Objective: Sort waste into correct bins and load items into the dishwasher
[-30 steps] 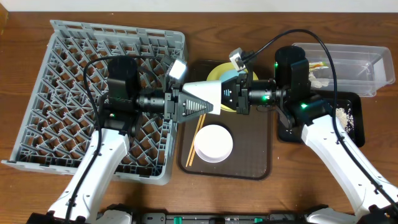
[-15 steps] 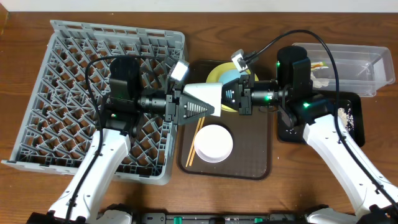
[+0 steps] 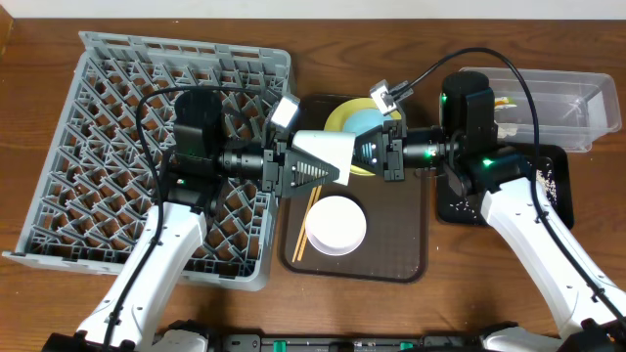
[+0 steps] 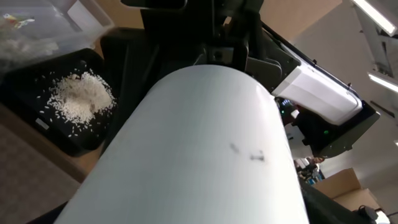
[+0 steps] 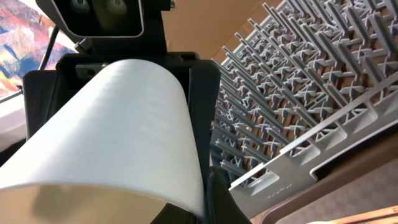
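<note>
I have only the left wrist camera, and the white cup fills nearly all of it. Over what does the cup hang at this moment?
Observer: In the overhead view, the white cup lies on its side in the air above the far left part of the brown serving tray.
Operator: Which arm holds it?
Observer: The right wrist view shows fingers of the left gripper on both sides of the cup. The right gripper is at the other end, and I cannot tell whether it grips.
Operator: What is on the tray near it?
Observer: The wooden chopsticks and a pinkish-white bowl lie on the tray, on the robot's side of the cup.
</note>
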You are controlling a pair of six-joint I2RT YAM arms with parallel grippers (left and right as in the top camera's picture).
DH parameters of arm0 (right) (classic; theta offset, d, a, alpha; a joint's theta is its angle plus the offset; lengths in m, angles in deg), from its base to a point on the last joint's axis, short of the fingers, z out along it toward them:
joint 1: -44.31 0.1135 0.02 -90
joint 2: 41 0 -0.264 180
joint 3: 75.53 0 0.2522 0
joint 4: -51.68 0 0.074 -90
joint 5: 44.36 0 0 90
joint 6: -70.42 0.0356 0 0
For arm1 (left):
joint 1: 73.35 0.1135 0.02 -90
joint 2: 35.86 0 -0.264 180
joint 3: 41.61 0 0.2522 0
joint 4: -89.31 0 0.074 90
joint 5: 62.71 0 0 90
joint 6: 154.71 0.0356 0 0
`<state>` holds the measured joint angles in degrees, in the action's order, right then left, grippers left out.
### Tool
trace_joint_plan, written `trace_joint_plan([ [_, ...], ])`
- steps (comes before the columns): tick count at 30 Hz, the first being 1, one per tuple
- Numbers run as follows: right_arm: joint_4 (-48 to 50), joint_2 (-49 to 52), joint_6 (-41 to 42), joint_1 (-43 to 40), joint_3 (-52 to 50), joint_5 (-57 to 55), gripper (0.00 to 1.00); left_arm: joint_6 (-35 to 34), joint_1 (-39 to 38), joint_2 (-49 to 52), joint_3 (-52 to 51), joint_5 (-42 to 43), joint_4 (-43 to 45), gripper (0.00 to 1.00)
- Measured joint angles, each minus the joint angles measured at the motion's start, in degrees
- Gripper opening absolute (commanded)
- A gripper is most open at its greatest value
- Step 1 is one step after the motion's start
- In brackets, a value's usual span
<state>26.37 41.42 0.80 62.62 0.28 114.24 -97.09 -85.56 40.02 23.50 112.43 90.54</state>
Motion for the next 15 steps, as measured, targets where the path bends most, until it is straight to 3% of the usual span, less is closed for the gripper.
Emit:
trace_joint_plan([
  [15,-0.42,0.04,-0.02,-0.09,0.0,-0.17,0.01,-0.22,0.04,-0.02,0.0,0.22,0.35,0.9],
])
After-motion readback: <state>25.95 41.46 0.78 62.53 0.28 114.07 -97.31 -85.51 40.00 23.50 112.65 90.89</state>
